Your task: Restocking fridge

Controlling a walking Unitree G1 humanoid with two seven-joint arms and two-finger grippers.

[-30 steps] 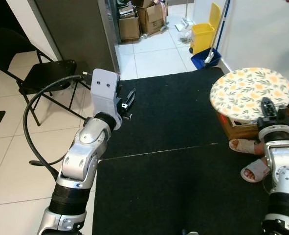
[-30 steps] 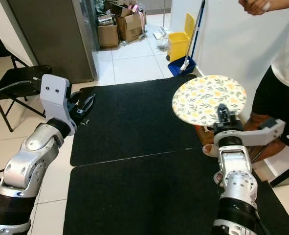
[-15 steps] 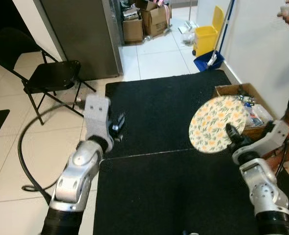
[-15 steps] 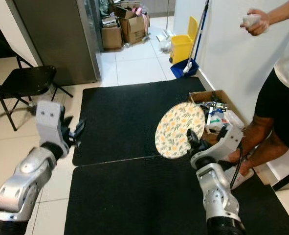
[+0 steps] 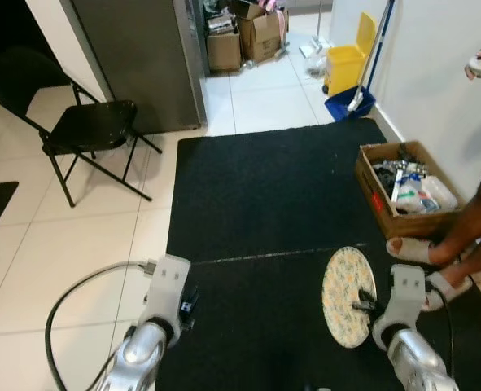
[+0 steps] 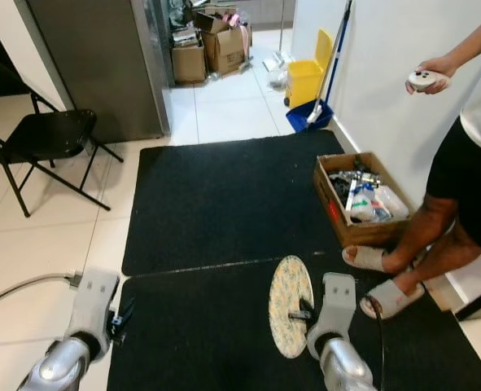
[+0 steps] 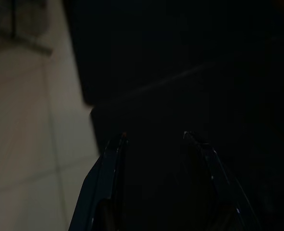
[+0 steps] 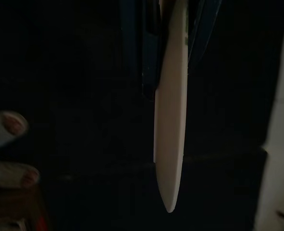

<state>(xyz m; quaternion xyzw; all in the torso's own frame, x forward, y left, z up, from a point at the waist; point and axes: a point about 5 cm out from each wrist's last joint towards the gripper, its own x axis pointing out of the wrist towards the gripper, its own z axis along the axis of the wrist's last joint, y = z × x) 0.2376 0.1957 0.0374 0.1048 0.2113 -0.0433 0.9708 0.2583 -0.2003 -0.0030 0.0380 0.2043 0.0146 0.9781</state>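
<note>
**Plate held on edge, low over the black mat**

A black folding chair (image 5: 85,126) stands on the tiled floor at far left, beside the grey fridge (image 5: 138,57).

The left arm hangs low at the near left edge of the black mat (image 5: 264,187), wrist block up and a grey cable looping off it. The left gripper (image 7: 154,137) points down at the mat's edge where it meets the tile, its two black fingers spread apart with nothing between them.

The right arm is also lowered, bent near the bottom of the head views. The right gripper (image 6: 303,314) is clamped on the rim of a round floral plate (image 5: 347,295), one finger on each face. The plate stands on edge, close to vertical, its patterned face turned toward the robot's left and its long axis running roughly up and down, just above the near mat. In the right wrist view the plate (image 8: 173,110) shows as a thin pale blade running out past the fingertips.

Further right, an open cardboard box (image 5: 370,191) of mixed odds and ends sits on the mat against the white wall. A person in sandals stands just beside it, one hand (image 6: 431,75) holding a small pale controller.
</note>
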